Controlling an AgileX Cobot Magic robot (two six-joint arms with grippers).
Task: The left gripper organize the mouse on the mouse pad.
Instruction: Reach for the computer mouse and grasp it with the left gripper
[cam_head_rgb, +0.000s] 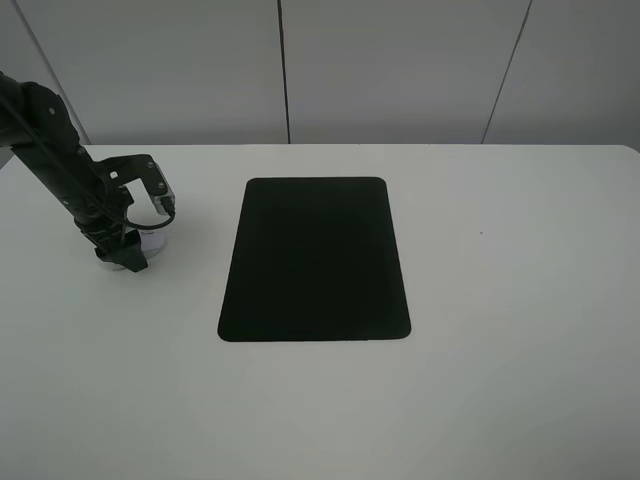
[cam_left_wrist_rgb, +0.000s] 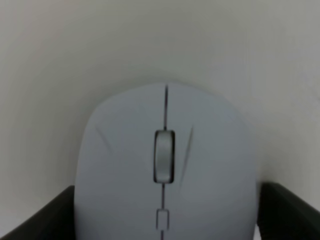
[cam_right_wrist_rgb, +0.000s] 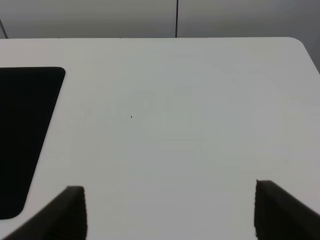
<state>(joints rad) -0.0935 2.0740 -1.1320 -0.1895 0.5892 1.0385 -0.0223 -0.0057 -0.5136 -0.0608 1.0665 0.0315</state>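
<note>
On the white table (cam_head_rgb: 520, 300), before pale grey wall panels (cam_head_rgb: 400, 70), the high view shows the mouse pad (cam_head_rgb: 315, 260) lying flat mid-table and, at its 9 o'clock and well apart, the left gripper (cam_head_rgb: 128, 255) angled down to the tabletop. The left wrist view has the mouse (cam_left_wrist_rgb: 165, 165) on the table, grasped at both flanks by that gripper. The right wrist view shows the right gripper (cam_right_wrist_rgb: 170, 212) spread wide above the table.

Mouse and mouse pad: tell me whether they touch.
Apart. The exterior high view shows the mouse lying left of the mouse pad, with a strip of bare white table between them.
</note>
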